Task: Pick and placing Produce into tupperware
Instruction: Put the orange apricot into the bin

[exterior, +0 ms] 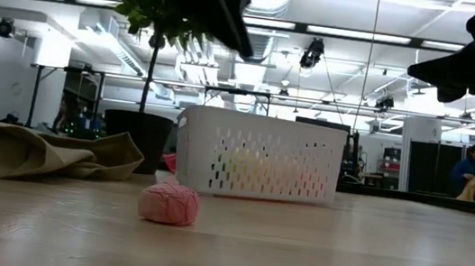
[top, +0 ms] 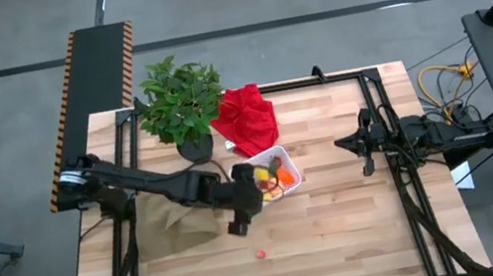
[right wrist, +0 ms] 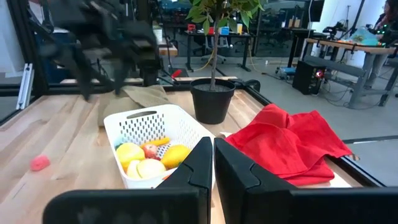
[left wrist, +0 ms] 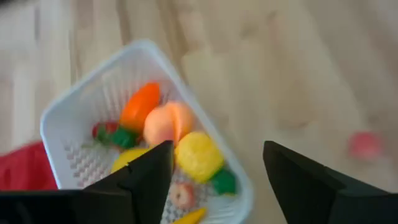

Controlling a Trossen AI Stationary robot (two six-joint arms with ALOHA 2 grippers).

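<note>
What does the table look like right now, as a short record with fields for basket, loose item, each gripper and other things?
basket: white basket holding orange, peach and yellow toy produce
loose item: one small pink berry on the bare wood, outside the basket
left gripper: left gripper open, empty, over the basket's edge
right gripper: right gripper shut, waiting at the table's right side
other things: potted plant, red cloth, brown cloth
</note>
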